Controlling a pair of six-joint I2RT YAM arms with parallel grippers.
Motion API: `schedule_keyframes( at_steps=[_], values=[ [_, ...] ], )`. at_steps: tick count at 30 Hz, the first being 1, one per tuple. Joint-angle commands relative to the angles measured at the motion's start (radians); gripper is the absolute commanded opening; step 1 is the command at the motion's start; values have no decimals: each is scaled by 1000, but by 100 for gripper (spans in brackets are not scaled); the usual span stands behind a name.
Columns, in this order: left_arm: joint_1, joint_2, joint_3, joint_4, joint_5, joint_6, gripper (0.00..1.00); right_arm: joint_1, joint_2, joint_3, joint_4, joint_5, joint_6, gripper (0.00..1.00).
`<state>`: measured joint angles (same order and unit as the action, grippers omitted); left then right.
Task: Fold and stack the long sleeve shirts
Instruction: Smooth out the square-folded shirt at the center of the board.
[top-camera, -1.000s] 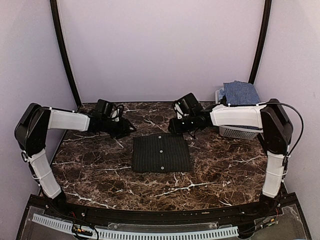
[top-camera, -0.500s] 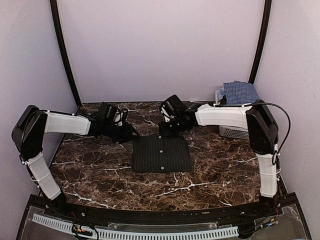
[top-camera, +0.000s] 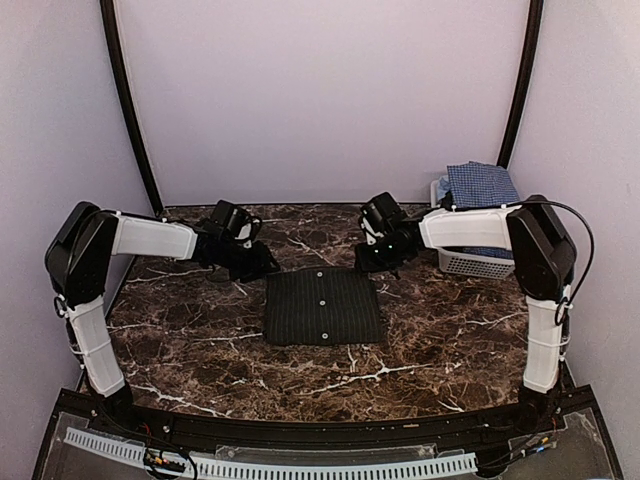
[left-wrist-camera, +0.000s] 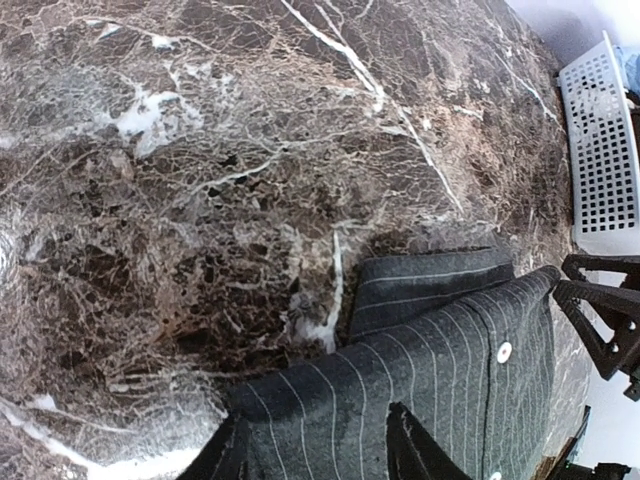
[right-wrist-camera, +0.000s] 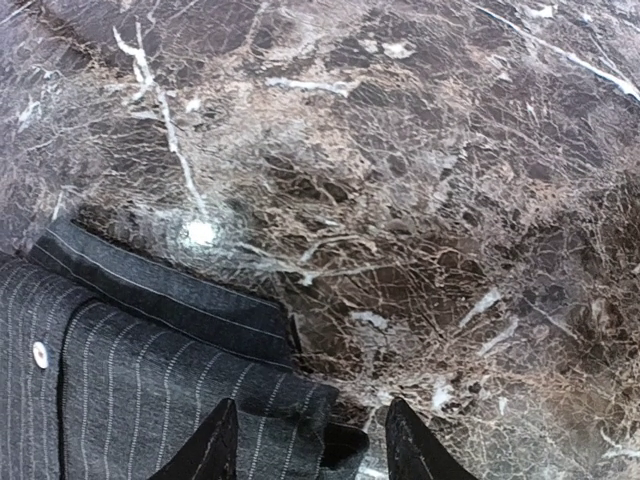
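Note:
The black pinstriped long sleeve shirt (top-camera: 323, 307) lies folded into a flat square at the middle of the table, white buttons up. My left gripper (top-camera: 262, 266) hovers low at its far left corner, and in the left wrist view (left-wrist-camera: 320, 455) the fingers stand apart with the striped cloth (left-wrist-camera: 440, 360) lying flat between them. My right gripper (top-camera: 368, 262) sits at the far right corner. Its jaws (right-wrist-camera: 312, 450) are open over the cloth's corner (right-wrist-camera: 130, 370). The blue-and-white check shirt (top-camera: 480, 185) is bunched on top of the basket at the back right.
A white slatted basket (top-camera: 470, 262) stands at the right edge of the brown marble table (top-camera: 200, 340), just behind my right forearm; it also shows in the left wrist view (left-wrist-camera: 600, 140). Lilac walls close in the back and both sides.
My right gripper swung left along the shirt's far edge, then came back right to its far right corner. My left gripper crept right to the far left corner. The shirt has not moved.

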<state>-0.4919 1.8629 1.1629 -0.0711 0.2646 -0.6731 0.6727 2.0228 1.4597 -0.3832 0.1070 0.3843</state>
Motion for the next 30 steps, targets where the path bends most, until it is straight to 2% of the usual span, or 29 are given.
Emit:
schedule_keyframes(
  at_steps=[1, 7, 11, 20, 21, 23, 30],
  values=[
    [0, 43, 61, -54, -40, 19, 45, -9, 4, 8, 64, -55, 28, 46],
    [0, 81, 100, -71, -40, 23, 44, -14, 45, 37, 71, -67, 34, 42],
    [0, 95, 116, -77, -36, 29, 39, -15, 67, 51, 64, -76, 38, 36],
    [-7, 87, 121, -73, -5, 40, 7, -13, 20, 43, 56, -84, 45, 1],
    [-8, 84, 122, -72, -5, 42, 3, -11, 9, 39, 54, -84, 47, 0],
    [-14, 71, 122, -73, -6, 45, 0, -6, -21, 28, 53, -80, 48, 0],
    [-36, 9, 124, -77, -19, 52, 0, 17, -131, -26, 49, -51, 58, 0]
  ],
)
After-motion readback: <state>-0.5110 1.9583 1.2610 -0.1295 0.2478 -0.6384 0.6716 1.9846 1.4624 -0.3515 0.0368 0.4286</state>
